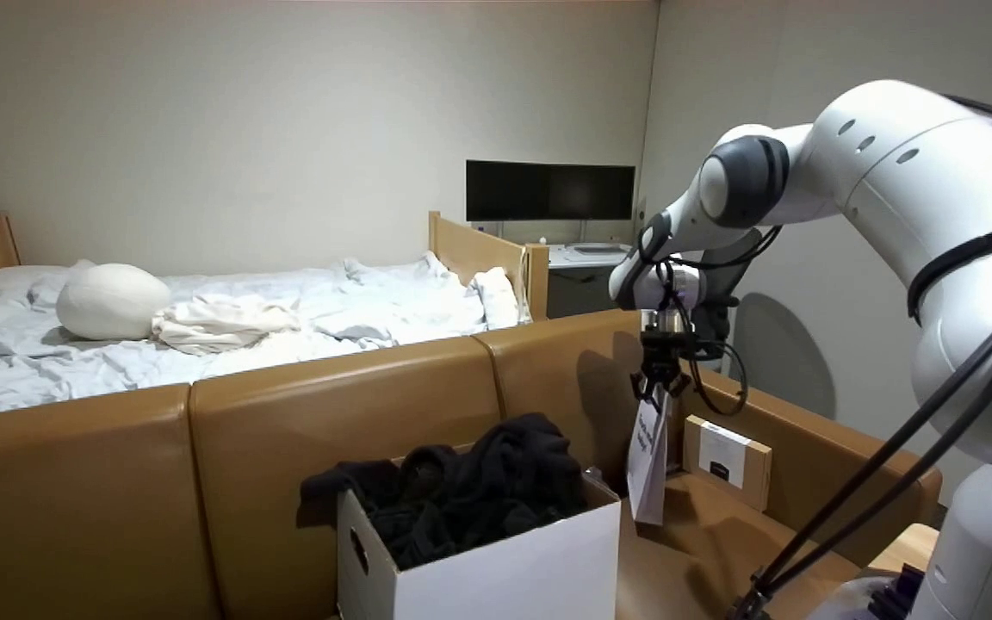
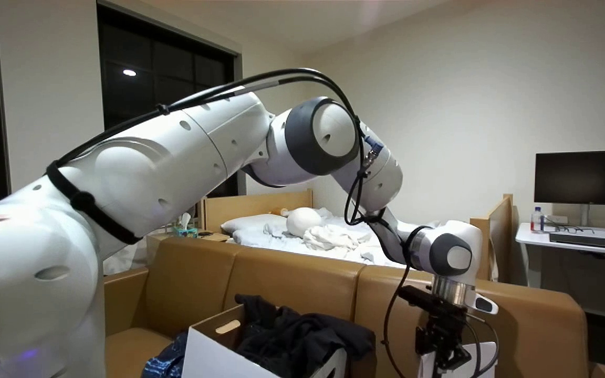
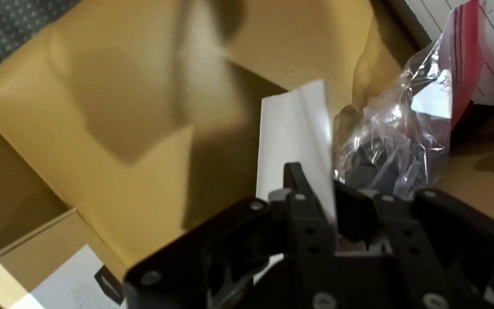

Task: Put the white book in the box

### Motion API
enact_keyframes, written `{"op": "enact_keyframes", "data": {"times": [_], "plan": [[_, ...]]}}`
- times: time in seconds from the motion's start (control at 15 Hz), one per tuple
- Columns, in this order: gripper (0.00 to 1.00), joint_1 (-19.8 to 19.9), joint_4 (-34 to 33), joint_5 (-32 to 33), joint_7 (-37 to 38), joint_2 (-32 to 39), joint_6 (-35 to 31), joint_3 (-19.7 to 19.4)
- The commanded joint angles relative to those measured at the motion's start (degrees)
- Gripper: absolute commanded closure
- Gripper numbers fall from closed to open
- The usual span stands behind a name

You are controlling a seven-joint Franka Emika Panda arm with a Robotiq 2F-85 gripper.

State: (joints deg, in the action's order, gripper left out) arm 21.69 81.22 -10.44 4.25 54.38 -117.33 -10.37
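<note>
A white robot arm (image 1: 961,198) extends past a white box (image 1: 505,573) heaped with black clothing (image 1: 479,491) in the foreground. Near the box, the gripper (image 1: 660,396) has its jaws clenched on the upper edge of a white book (image 1: 653,474), which hangs nearly upright outside the box, black lettering (image 1: 643,430) on its face; whether its lower edge touches the brown sofa (image 1: 341,448) cannot be told. Just beside the book in the wrist view lies a clear plastic bag (image 3: 401,141) with a red seal (image 3: 468,64). A cardboard package (image 1: 754,478) bearing a white label (image 1: 722,449) stands against the sofa's armrest (image 1: 832,482). Behind the sofa, a rounded white object (image 1: 113,301) sits on a rumpled bed (image 1: 483,263), and a black monitor (image 1: 549,191) stands above a desk (image 2: 533,237) in the background.
</note>
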Motion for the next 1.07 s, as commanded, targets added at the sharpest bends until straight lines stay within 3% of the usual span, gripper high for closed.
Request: {"op": "enact_keyframes", "data": {"times": [0.0, 0.33, 0.73, 1.0], "plan": [[0.97, -1.39, 13.47, 3.34, -7.59, -10.99, -9.22, -0.37], [0.97, -2.08, 26.46, 8.58, -16.36, -22.15, -17.72, 0.71], [0.97, -0.96, 43.13, 8.75, -32.56, -38.79, -19.65, 3.19], [0.97, -1.27, 51.62, 7.82, -44.76, -50.99, -17.12, 2.47]]}}
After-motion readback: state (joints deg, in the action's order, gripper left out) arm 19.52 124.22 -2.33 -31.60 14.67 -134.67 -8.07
